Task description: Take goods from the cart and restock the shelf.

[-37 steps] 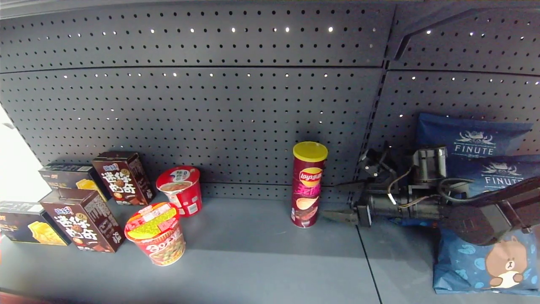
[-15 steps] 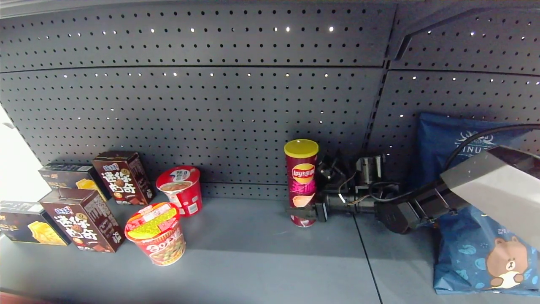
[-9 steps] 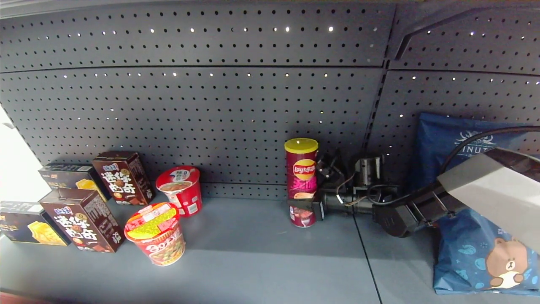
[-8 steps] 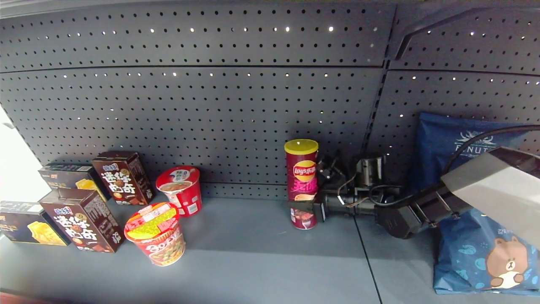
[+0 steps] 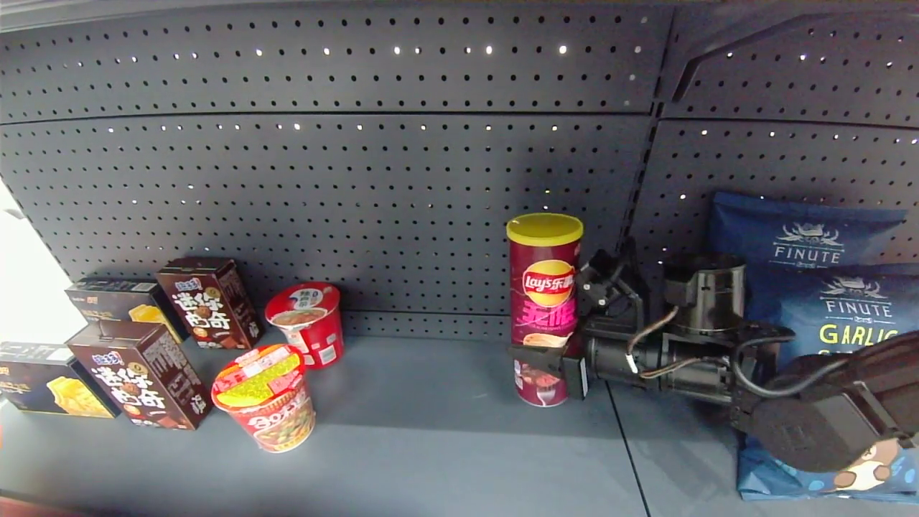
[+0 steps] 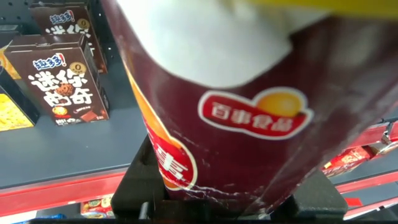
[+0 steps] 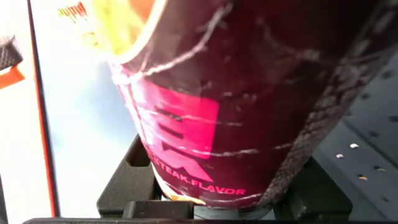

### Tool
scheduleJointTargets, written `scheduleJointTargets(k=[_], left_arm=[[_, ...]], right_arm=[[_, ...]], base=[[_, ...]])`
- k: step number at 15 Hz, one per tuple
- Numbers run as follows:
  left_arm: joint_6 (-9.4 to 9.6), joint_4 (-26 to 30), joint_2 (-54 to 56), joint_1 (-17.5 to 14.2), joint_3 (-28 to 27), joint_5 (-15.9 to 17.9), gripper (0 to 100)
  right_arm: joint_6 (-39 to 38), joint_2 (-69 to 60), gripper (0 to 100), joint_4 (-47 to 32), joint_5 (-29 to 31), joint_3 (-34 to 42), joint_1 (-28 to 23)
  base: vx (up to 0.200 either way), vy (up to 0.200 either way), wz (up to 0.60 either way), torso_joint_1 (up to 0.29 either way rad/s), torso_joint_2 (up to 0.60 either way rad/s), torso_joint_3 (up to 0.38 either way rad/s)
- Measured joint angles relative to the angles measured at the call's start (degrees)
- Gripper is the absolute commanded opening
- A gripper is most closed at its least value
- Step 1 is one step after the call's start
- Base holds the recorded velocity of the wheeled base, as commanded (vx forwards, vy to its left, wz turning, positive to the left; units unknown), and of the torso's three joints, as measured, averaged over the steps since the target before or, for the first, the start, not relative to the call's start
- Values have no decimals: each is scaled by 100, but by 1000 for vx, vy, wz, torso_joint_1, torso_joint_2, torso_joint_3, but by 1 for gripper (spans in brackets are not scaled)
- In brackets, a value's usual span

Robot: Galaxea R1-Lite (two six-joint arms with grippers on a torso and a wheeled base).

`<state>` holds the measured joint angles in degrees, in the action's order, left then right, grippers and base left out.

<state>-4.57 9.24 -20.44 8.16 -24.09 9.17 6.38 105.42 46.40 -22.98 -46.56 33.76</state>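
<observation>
Restock partly done.

- Shelf [image 5: 431,445] already carries goods along its left and right ends; the middle stretch in front of the pegboard back panel [image 5: 359,215] is bare apart from one can.
- Right pincer [image 5: 547,357] is clamped on the lower body of an upright chip can [image 5: 544,287], yellow lid on, near the back panel and about mid-shelf. Cannot tell whether its base touches the board or hangs just above it.
- Left pincer [image 6: 230,199] holds a second chip can [image 6: 249,112] between its jaws, off the shelf front; its wrist view shows the chocolate biscuit boxes [image 6: 62,81] beyond it.

Judgement: one can already stood free on the shelf and is now gripped and being moved forward. The second can remains to be shelved. How much stock is left elsewhere I cannot tell.

Containers, all closed:
- Two cup noodles, one nearer the front [image 5: 267,398], one nearer the back [image 5: 307,323], lids sealed, contents hidden.
- Two dark boxes with a yellow picture [image 5: 47,378], flaps shut, standing beside the biscuit boxes at far left.
- Blue snack bags [image 5: 804,237] stand against the back at the right end, with a bear-print bag [image 5: 861,477] in front, all sealed.
</observation>
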Motion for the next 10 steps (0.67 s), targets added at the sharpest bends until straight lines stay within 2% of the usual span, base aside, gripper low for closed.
scheduleJointTargets(k=[2, 4, 6, 8, 10], left_arm=[[4, 20, 11, 0, 4, -11, 0], [4, 46, 63, -4, 39, -11, 0], [4, 52, 134, -6, 74, -11, 0], [4, 48, 190, -13, 77, -20, 0], [4, 50, 228, -20, 39, -55, 0]], right_arm=[[-102, -226, 0, 702, 286, 579, 172], [-514, -254, 0, 1820, 629, 1263, 463], [-842, -90, 0, 2502, 1130, 1701, 813], [-889, 146, 0, 2909, 1310, 1888, 1029], [-895, 354, 0, 2985, 1339, 1964, 1169]], base=[[0, 0, 0, 0, 0, 0], [0, 0, 0, 0, 0, 0], [0, 0, 0, 0, 0, 0], [0, 0, 0, 0, 0, 0], [0, 0, 0, 0, 0, 0]])
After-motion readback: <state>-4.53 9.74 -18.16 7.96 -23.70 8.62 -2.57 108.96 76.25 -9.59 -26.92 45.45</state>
